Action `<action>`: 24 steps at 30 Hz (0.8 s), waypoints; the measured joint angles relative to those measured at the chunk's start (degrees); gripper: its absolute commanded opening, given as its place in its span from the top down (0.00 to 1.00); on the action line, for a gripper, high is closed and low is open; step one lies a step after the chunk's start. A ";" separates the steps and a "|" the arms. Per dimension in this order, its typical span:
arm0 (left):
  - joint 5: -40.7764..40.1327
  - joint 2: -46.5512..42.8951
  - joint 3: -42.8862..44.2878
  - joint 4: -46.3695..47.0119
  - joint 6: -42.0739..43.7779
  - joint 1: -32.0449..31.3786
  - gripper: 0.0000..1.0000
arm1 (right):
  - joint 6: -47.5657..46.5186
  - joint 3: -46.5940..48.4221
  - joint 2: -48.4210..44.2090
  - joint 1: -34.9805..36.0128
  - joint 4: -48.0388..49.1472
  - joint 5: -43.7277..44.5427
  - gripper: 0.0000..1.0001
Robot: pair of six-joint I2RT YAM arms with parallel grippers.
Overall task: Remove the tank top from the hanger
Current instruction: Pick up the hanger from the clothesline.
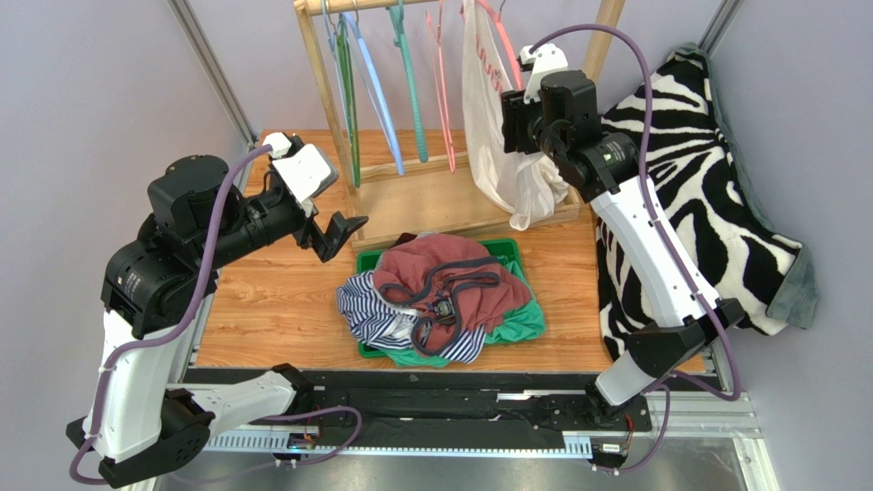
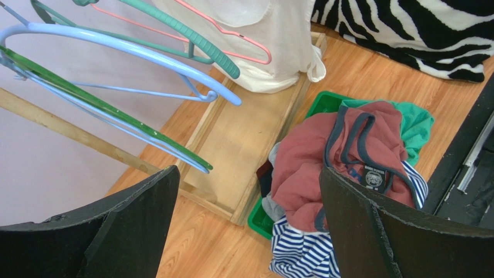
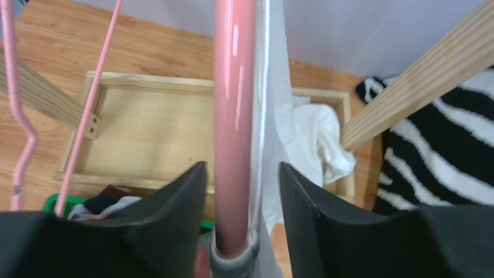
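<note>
While the left gripper point(image 1: 341, 233) hangs open near the green bin point(image 1: 509, 246), well apart, the right gripper point(image 3: 242, 171) is right on it: jaws parted astride the pink hanger point(image 3: 235, 87), white tank top point(image 1: 480, 92) draped straight down, brushing one finger.

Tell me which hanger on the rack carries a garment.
The pink hanger at the right end of the rack: it holds the white tank top; the others hang bare.

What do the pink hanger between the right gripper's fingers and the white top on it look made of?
Pink hanger: probably glossy plastic, maybe coated metal; long bright highlights run down it. White tank top: thin, soft fabric, matte; it drapes and bunches at the bottom.
</note>
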 measured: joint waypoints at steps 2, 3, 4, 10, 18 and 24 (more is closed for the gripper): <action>0.09 -0.07 0.00 -0.02 0.00 0.00 0.01 | 0.98 4.42 1.81 0.07 -5.05 0.09 0.27; 0.20 -0.07 0.00 0.00 0.00 0.00 0.01 | 1.31 6.25 2.32 0.09 -6.91 0.26 0.23; 0.24 -0.07 0.00 0.00 -0.02 0.02 0.01 | 1.46 8.15 2.67 0.11 -8.85 0.44 0.22; 0.61 -0.20 0.00 0.00 -0.07 0.02 0.01 | 1.86 27.71 8.48 0.11 -16.90 0.68 0.47; 0.66 -0.92 0.00 -0.02 -0.07 0.31 0.01 | 3.04 32.24 13.46 0.26 -22.32 -0.68 0.47; 1.53 -0.92 0.00 -0.02 -0.17 0.39 0.01 | 3.23 29.46 15.21 0.33 -26.99 -0.46 0.82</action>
